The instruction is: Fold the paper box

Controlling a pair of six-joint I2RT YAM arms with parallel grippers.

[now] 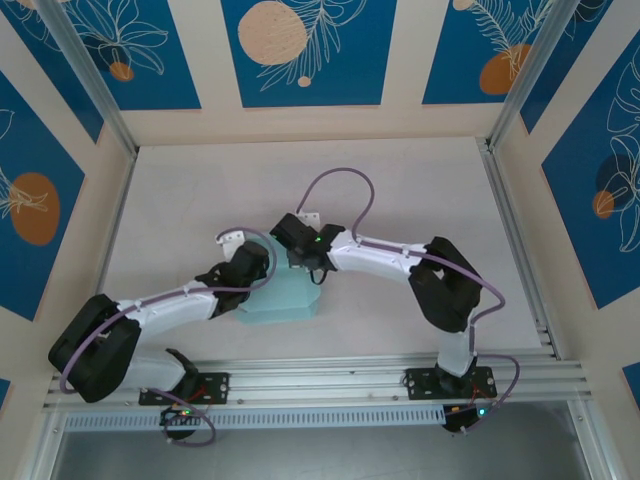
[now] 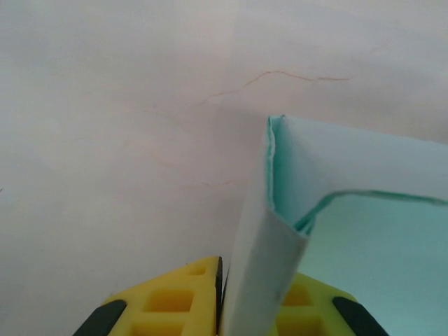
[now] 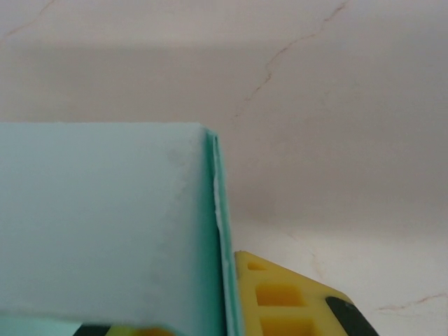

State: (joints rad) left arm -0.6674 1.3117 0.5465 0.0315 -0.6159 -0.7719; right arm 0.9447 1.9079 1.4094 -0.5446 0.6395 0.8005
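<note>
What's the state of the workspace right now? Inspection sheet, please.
Surface: pale table with faint hairline marks.
Job's things: paper box, light-blue card, partly folded, lying between the two grippers.
Clutter: nothing seen.
Grippers: left gripper shut on a raised flap of the card; right gripper at the box's far side, card hides one finger, grip unclear.
Cables: purple cables loop along both arms, off the card.
Surroundings: blue leaf-print wall panels; aluminium rail at the near edge.
</note>
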